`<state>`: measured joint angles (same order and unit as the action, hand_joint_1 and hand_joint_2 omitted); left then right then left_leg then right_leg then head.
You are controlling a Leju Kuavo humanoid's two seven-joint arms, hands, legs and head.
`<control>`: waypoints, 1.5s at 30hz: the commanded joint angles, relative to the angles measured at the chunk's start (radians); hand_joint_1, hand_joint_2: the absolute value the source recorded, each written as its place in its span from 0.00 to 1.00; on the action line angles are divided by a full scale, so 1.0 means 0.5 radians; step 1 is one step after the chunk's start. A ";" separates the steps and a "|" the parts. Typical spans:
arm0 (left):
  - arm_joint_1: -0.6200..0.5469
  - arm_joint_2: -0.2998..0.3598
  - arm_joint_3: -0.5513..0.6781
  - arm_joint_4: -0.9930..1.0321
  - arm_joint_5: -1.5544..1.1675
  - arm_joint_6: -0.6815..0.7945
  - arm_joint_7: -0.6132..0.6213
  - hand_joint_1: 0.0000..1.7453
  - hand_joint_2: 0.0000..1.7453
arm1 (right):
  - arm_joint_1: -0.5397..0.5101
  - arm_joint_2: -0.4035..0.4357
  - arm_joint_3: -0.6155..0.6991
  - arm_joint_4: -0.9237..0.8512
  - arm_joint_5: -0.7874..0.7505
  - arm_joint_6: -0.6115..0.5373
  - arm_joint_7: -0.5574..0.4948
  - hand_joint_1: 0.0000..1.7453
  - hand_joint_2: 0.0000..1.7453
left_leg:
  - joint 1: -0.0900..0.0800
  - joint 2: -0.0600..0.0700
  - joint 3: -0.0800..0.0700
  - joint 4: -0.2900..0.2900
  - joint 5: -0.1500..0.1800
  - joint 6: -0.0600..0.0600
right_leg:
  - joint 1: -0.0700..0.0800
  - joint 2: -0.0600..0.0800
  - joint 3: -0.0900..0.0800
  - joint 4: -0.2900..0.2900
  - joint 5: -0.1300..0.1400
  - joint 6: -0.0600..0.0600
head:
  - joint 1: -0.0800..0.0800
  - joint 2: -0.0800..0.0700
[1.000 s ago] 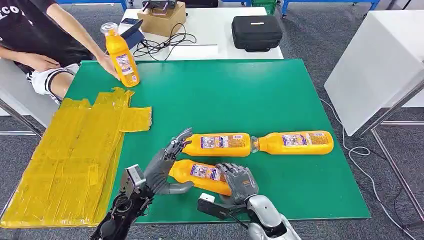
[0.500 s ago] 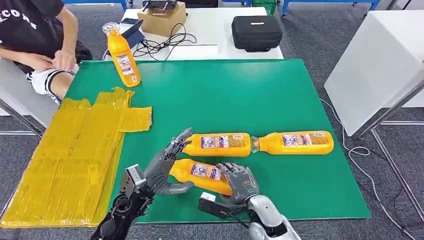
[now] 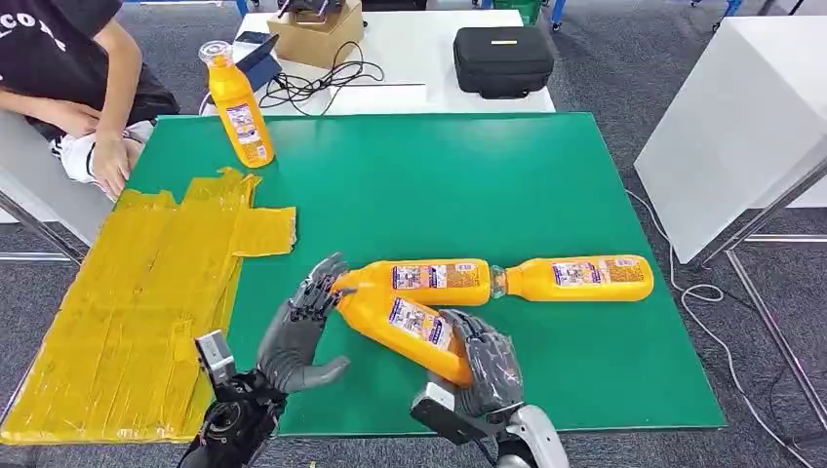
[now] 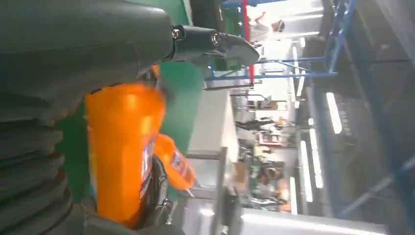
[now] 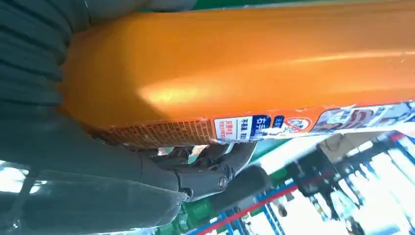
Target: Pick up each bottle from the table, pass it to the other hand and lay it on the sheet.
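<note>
Two hands meet on one bottle, so I start at the fingers. My right hand (image 3: 485, 359) has its fingers wrapped round the base end of the held bottle (image 3: 410, 328), lifted off the green table (image 3: 546, 185). Its long axis slants from those fingers up and across toward my left hand (image 3: 297, 327), neck end leading. The left fingers are spread apart, fingertips at the neck, thumb out below; I cannot tell whether they touch the bottle yet. That gap decides the handover, I judge: the left is the nearer receiver and must close round the neck half before the right lets go.

Just beyond the fingertips lies a second bottle (image 3: 429, 281) flat on the table, base to neck with a third bottle (image 3: 580, 278). Outward past the left hand spreads the yellow sheet (image 3: 137, 302), where the bottle is to be laid. Far across stands an upright bottle (image 3: 239, 107), with a seated person (image 3: 68, 88) beside the table and a black case (image 3: 502, 60) on the white table behind
</note>
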<state>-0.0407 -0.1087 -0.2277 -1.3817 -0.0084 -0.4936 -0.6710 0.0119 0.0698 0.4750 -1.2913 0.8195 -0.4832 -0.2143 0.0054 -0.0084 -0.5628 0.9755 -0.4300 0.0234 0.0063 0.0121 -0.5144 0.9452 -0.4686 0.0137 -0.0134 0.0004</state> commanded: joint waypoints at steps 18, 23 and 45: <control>0.255 0.016 0.180 -0.255 0.128 0.060 -0.016 0.00 1.00 | -0.043 0.052 -0.089 -0.026 -0.660 -0.226 -0.284 1.00 1.00 | 0.000 0.005 0.003 -0.001 -0.002 -0.001 | 0.000 0.002 0.002 -0.001 -0.001 0.002 | -0.001 0.000; 0.147 0.015 0.076 -0.062 0.079 0.111 0.247 0.00 1.00 | -0.045 0.053 0.015 -0.040 -0.609 -0.263 -0.410 1.00 1.00 | 0.000 0.001 0.000 -0.001 0.000 -0.001 | 0.000 -0.001 0.000 -0.001 0.000 0.002 | -0.001 0.000; 0.055 -0.045 0.042 0.149 0.639 0.410 0.785 0.00 1.00 | -0.217 0.072 0.418 0.229 -0.454 -0.336 -0.546 1.00 1.00 | 0.000 0.001 0.001 -0.003 0.000 -0.001 | 0.000 -0.002 0.001 -0.003 0.000 0.002 | -0.001 0.000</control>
<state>0.0194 -0.1354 -0.2014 -1.3825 0.3033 -0.2937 -0.2853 -0.0338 0.1125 0.6329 -1.2798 0.5947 -0.6519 -0.4852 0.0055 -0.0086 -0.5644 0.9755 -0.4298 0.0234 0.0063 0.0122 -0.5162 0.9453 -0.4686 0.0137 -0.0137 0.0004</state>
